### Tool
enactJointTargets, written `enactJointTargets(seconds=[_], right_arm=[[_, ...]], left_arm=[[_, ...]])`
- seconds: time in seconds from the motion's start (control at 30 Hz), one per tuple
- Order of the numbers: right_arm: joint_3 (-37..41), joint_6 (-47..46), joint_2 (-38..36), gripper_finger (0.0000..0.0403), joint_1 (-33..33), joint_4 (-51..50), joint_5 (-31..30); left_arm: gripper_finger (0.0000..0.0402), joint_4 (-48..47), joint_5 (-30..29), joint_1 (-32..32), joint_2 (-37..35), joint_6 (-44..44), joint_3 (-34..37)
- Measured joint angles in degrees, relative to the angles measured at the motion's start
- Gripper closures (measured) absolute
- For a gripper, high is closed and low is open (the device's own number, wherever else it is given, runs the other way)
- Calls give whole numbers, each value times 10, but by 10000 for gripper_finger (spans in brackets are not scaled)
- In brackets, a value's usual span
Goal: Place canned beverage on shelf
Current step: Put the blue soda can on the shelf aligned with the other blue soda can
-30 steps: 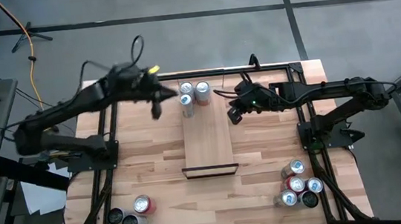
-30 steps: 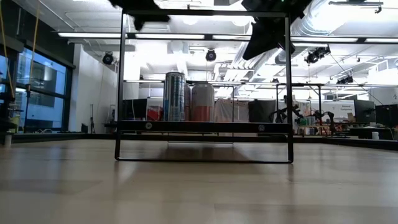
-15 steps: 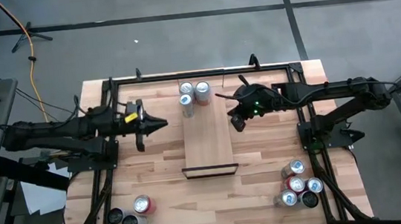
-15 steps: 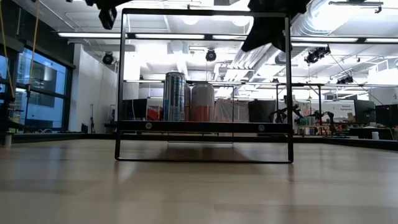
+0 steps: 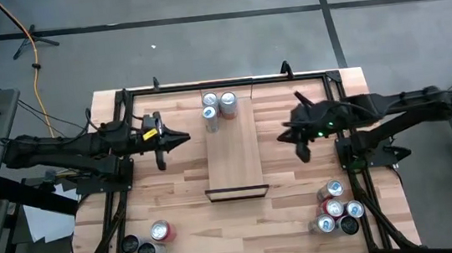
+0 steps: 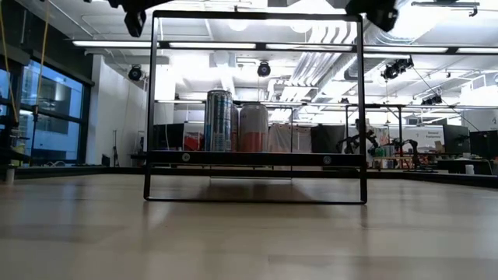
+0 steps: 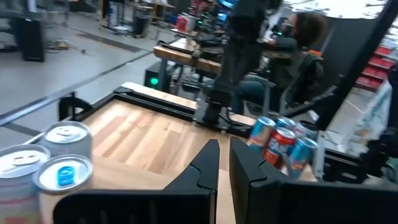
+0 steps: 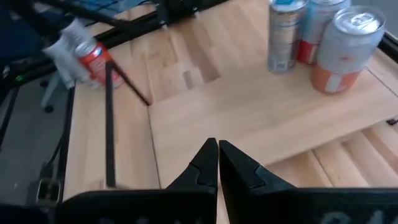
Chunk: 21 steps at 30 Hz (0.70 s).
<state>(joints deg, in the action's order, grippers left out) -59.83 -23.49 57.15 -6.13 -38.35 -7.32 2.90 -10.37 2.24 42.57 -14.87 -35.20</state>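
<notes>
The shelf (image 5: 233,155) is a long narrow light-wood plank at the table's middle, with a black frame (image 5: 237,194) at its near end. Three cans (image 5: 218,106) stand upright on their bases at its far end; they also show in the low view (image 6: 236,120) and in the right wrist view (image 8: 348,50). My left gripper (image 5: 185,137) is shut, holds nothing, hovers left of the shelf and points toward it. My right gripper (image 5: 284,137) is shut and holds nothing. It hovers right of the shelf, tilted down toward the plank (image 8: 261,112).
Several loose cans stand at the table's near right corner (image 5: 336,212), and three at the near left corner (image 5: 147,240). Black rails (image 5: 120,163) run along the table's sides. A person sits beyond the table's right side (image 7: 298,37).
My left gripper has swung from beside the cans on the shelf's far end back toward the table's left edge and down, then kept still. My right gripper has drawn away from the shelf toward the table's right edge and has risen. The cans have not moved.
</notes>
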Motion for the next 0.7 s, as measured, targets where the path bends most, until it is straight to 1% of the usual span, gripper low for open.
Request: enactJointTargets(seconds=[0.17, 0.27, 0.37, 0.47, 0.7], right_arm=[[66, -21, -50, 403, -24, 29, -4], [79, -56, -64, 399, -26, 38, 20], [73, -132, -63, 373, -25, 33, 31], [55, -154, -58, 314, -16, 40, 50], [21, -204, -28, 123, -1, 39, 47]], left_arm=[[401, 0, -17, 0, 0, 0, 0], [401, 1, -18, 0, 0, -1, 0], [401, 0, -18, 0, 0, 0, 0], [401, 0, -26, 0, 0, 0, 0], [401, -1, -37, 0, 0, 0, 0]])
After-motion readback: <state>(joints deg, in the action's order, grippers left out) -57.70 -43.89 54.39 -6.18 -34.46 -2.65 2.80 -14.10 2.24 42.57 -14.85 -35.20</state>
